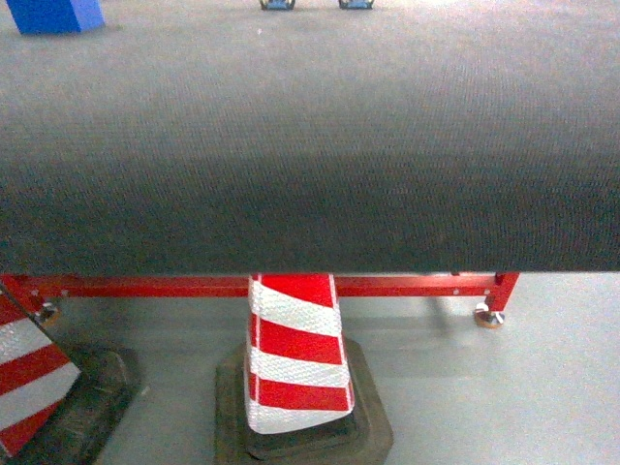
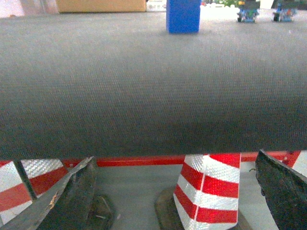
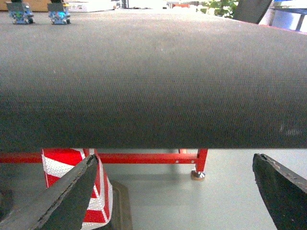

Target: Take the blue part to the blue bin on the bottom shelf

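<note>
Grey floor runs under a broad dark-grey textured mat-covered table (image 1: 310,145) that fills most of every view, carried on a red steel frame (image 1: 194,286) with a small caster foot (image 1: 487,316) at its right end. Below the table's front edge stands a red-and-white striped traffic cone (image 1: 295,354) on a black rubber base, with a second striped cone (image 1: 24,383) left of it.

On the table's left side, well short of the far edge, sits the small dark-blue boxy block (image 1: 55,15), the blue part I'm after. Neither the blue bin nor the bottom shelf shows in any view (so I can't yet judge the drop-off).

Both arms are low, in front of the table edge. I see the left gripper (image 2: 177,196) with its jaws spread wide and empty, and the right gripper (image 3: 175,196) likewise parted, grasping nothing.

My worry is the reach: the block is well away across the table, so an arm lifting from here could catch the table's front edge, or the base rolling closer could bump the cone.

Only the wrist views show the jaws; the head view shows neither gripper. The left wrist view shows the block more fully, plus two small blue-green items (image 2: 248,14) short of the table's far edge.
</note>
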You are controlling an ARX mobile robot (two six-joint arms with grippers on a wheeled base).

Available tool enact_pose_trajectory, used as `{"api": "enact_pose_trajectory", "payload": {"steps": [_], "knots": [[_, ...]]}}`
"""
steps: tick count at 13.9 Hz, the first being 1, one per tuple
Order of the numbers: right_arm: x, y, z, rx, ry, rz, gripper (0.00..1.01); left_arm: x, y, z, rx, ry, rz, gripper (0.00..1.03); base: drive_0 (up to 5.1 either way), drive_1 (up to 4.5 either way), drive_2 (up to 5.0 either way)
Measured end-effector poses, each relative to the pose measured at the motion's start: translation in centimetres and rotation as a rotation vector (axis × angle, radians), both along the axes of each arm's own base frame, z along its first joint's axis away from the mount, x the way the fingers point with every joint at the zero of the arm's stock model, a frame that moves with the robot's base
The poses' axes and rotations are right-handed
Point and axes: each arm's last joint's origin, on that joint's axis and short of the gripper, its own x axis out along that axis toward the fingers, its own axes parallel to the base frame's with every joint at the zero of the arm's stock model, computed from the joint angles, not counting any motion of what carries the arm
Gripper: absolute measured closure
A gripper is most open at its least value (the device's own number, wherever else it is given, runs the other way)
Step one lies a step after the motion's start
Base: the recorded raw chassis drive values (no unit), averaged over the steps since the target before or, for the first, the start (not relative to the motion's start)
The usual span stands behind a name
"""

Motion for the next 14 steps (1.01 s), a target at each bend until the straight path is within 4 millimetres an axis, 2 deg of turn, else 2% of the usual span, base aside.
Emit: {"api": "enact_pose_trajectory", "payload": {"steps": [14], "knots": [[0.0,0.0,0.05,0.0,-0.005,0.0,0.03,0.0,0.0,0.04,0.001,-0.005,0.0,0.05,0.0,0.0,0.0]]}}
